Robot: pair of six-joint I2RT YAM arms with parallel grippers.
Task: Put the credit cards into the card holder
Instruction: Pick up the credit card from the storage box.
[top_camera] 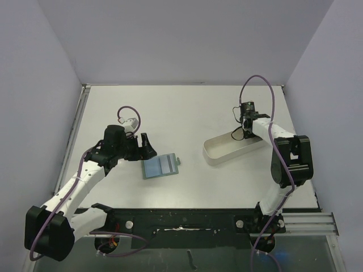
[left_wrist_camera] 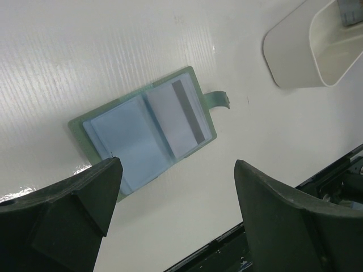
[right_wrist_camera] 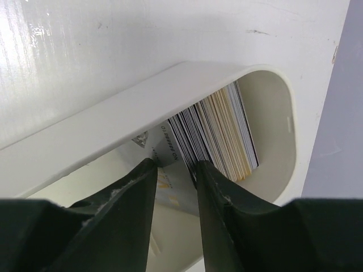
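Right wrist cam: right pincer (right_wrist_camera: 173, 167) is down in the white tray (right_wrist_camera: 142, 96), fingers narrowed to a slim gap w/ a pale card (right_wrist_camera: 169, 190) btwn them. Can't tell if it's truly pinched yet. Just behind, the other cards (right_wrist_camera: 221, 133) stand on edge, packed like a deck against the tray's rounded end.

To do this well, I'd judge: take one card only, squeeze its flat faces near the top edge, and lift straight up so neighbours don't drag out.

Cards look thin, stiff, slick plastic. Tray is smooth and hard, oval w/ high walls, and sits right of centre on the counter (top_camera: 170, 107).

Over left of centre, toward the near edge, the left pincer (left_wrist_camera: 176, 190) hangs wide open and empty above the wallet (left_wrist_camera: 142, 130). It lies spread flat: grey-green outside, pale blue pockets, one striped card (left_wrist_camera: 187, 113) already in.
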